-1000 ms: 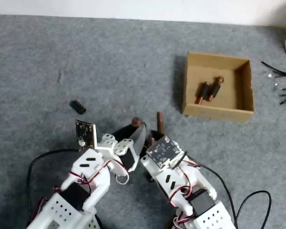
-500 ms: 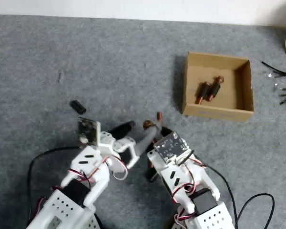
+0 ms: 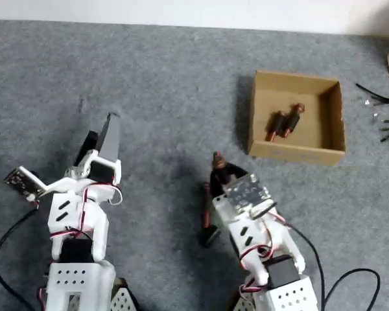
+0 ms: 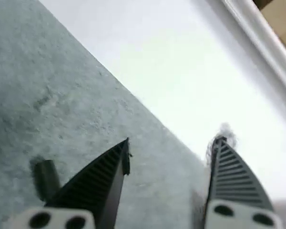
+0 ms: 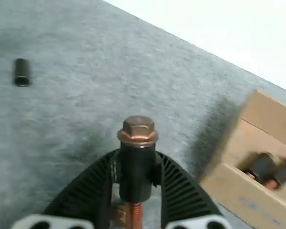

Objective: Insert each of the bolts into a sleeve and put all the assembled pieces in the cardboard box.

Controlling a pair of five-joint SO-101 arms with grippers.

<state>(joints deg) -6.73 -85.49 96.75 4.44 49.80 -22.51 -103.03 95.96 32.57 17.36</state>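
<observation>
Left alone in the right gripper [image 5: 136, 160] now that the left arm has swung off to the left, the bolt [image 5: 137, 130] stands upright with its copper head above a black sleeve [image 5: 136, 177] and its shank poking out below. The right fingers are clamped on that sleeve. Half a second ago both arms' fingers met at the middle of the bench [image 3: 168, 84]; now they are well apart, so the joining looks done and this piece seems ready to carry. It is held near the middle of the bench, near and to the left of the cardboard box [image 3: 297, 154], where two assembled pieces [image 3: 282, 122] already lie side by side. The left gripper [image 4: 172, 143] has its fingers spread wide with nothing between them, and a spare sleeve [image 4: 44, 177] lies on the bench just beside one finger. My guess is that the right arm drops its piece in the box next while the left arm goes for that sleeve.
</observation>
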